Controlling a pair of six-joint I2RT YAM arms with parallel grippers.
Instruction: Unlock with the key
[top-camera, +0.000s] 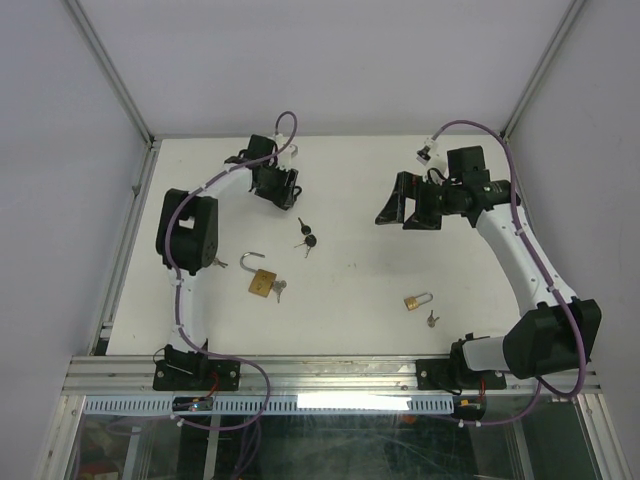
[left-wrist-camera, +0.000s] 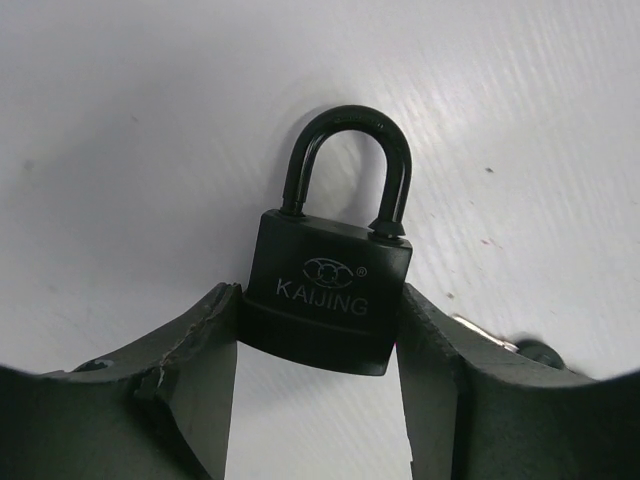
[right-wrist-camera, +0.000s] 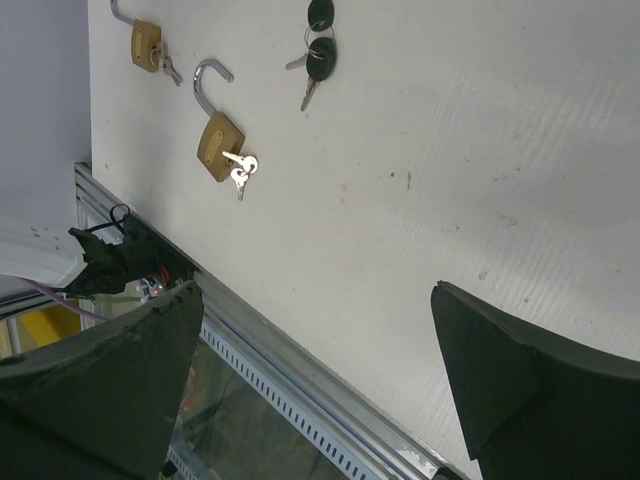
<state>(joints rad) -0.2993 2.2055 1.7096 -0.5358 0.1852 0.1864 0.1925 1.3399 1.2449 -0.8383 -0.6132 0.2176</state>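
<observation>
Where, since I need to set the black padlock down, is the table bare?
Free: far table strip between left gripper and right gripper; near middle between the open brass padlock and the small brass padlock. Crowded around the black keys.

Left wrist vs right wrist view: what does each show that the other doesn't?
Left wrist only: black padlock, shackle closed, gripped between the fingers of the left tool. Right wrist only: brass padlock, shackle open, keys beside it; second brass padlock at the top edge; black-headed keys; right tool, open and empty. Both: the white table; a partly hidden key beside the left tool may be one of those black-headed keys, cannot tell.
</observation>
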